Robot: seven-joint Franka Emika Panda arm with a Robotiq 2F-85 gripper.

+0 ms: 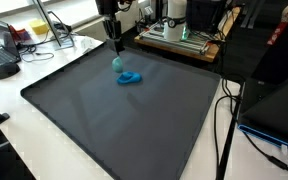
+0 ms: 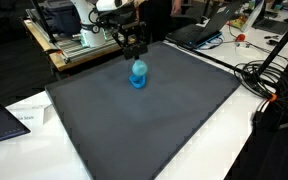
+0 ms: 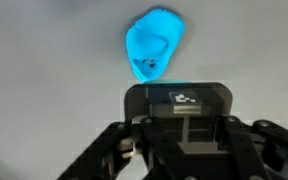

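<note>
**A:** What does the gripper (image 1: 114,44) have?

**B:** Its fingers are about half open. They seem to pinch a pale teal thing, separate from the blue thing (image 1: 127,76), though the pinch is too small to see for sure.

**A:** And where is the blue thing?

**B:** It is on the dark mat (image 1: 104,125), a little to the right of the gripper and towards the mat's far edge in both exterior views. It appears to lie low on the mat, and the separate teal thing is up by the fingers.

**A:** How would you handle this well?

**B:** I judge the hold to be on the teal thing, not on the blue one. Any lift should go slowly and straight up with no sideways jerk, or the teal thing may slip out.

**A:** What does the blue thing look like?

**B:** It is bright blue, small against the mat, rounded, lumpy and apparently soft. In the wrist view it is an oval blob with a hollow or fold and a dark spot near one edge. I cannot tell what it is made of.
</note>
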